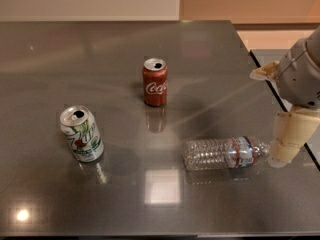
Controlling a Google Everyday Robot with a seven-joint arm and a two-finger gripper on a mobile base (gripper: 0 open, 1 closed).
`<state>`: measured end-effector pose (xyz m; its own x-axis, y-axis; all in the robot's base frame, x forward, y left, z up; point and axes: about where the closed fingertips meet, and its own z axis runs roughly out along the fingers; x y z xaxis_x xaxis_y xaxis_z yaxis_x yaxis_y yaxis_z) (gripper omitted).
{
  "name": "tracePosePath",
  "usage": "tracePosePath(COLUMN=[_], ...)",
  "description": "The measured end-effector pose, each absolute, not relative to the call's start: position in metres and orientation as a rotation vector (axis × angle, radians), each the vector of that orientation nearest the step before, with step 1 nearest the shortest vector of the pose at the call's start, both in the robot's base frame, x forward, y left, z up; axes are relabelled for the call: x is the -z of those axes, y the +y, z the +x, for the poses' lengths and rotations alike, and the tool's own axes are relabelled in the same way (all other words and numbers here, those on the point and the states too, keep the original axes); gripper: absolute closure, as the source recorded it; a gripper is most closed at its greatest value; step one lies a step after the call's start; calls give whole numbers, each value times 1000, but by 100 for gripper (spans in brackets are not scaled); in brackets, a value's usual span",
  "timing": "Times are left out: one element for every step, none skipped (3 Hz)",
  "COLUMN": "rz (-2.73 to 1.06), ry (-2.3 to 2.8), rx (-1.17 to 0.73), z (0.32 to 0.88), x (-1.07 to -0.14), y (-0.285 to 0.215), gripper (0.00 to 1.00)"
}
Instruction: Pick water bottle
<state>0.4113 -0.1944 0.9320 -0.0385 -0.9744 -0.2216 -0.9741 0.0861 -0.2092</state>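
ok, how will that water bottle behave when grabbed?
The water bottle lies on its side, so it will likely roll if nudged. It looks clear and empty: probably light, ribbed walls may buckle. The gripper hangs by its cap end.

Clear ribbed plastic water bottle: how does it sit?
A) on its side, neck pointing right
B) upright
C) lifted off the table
A: the clear ribbed plastic water bottle lies flat on the dark table, its neck end beside the cream gripper at the table's right edge.
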Motion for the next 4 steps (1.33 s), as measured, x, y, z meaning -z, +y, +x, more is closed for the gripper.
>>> tracePosePath(rz=[-1993,-2040,-2070,-2085], ry=[2027,2014,2023,2044], rx=[-19,-26,-23,-21], z=[408,404,401,399], x=[-917,-901,-884,-870], y=[-189,-186,-186,-189], gripper=[0,0,0,0])
